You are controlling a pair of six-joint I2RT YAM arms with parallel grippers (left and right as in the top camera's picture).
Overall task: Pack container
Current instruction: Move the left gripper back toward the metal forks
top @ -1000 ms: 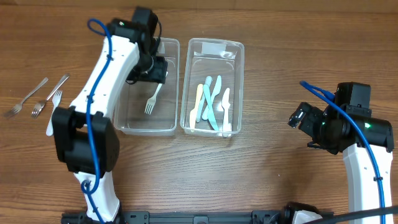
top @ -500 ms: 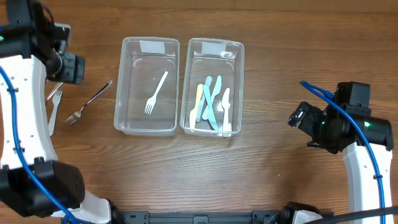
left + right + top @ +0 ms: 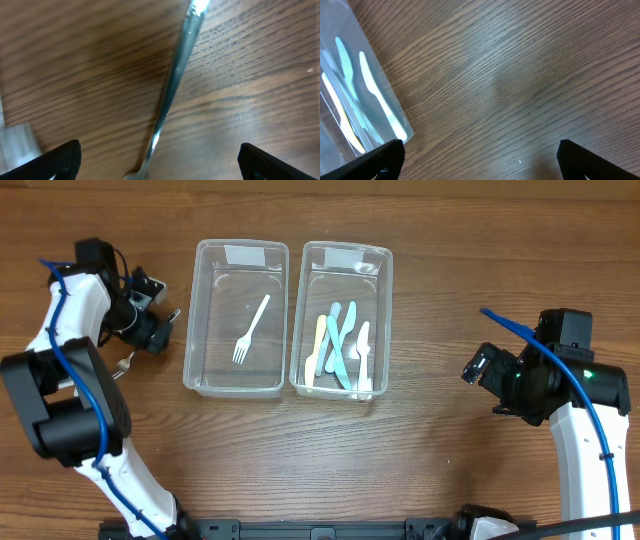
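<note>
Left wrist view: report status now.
Left pincer open above metal fork. Right pincer open, empty. One white fork in left container. Nothing blocking.

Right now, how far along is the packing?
Partly done. A white fork lies in the left tub and colored plastic knives lie in the right tub. In hand: the left claw hovers open over a metal fork on the table, gripping nothing. Left: that fork has yet to go in a tub. The right claw is open and empty.
</note>
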